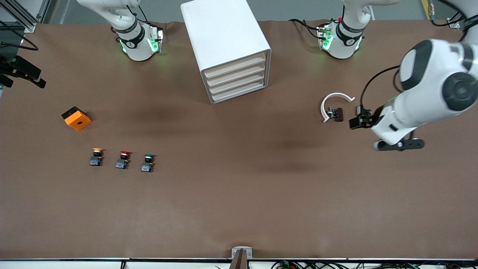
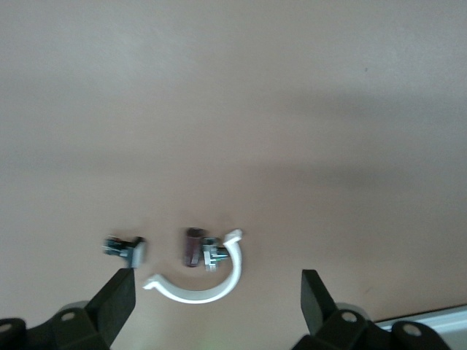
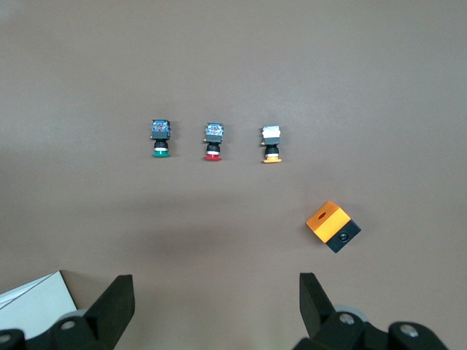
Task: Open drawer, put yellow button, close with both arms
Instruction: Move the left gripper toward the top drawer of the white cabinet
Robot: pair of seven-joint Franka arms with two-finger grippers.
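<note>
On the brown table (image 1: 239, 194), largest item first: white cabinet (image 1: 227, 48) standing between the two arm bases, all four cream fronts flush — the drawer (image 1: 236, 66), uppermost of the four, shut. Judgement: task has not begun; opening step is the one in hand. Left arm (image 1: 429, 93) reaches in from its end of the table; left gripper (image 2: 219, 299) hangs over bare table near a white curved clip (image 1: 333, 103) and a small dark part (image 1: 338, 114) touching the clip's inner side, with another small metal piece (image 2: 124, 248) just beside them in the left wrist view. Its jaws stand wide apart, nothing between them. Right arm (image 1: 127, 26) shows its base and gripper in the front view; right gripper (image 3: 217, 299) also spread wide and empty, looking down on the button row, with a cabinet corner at the frame edge. Toward the right arm's end: orange cube (image 1: 76, 118) with a hole, then three buttons in a row nearer the front camera — yellow button (image 1: 97, 156) closest to the cube, red button (image 1: 123, 159) in the middle, green button (image 1: 148, 163) last. Yellow button untouched, well apart from the cabinet. Next move, as I judge it: one gripper must get to the top front's edge and pull it straight out.
</note>
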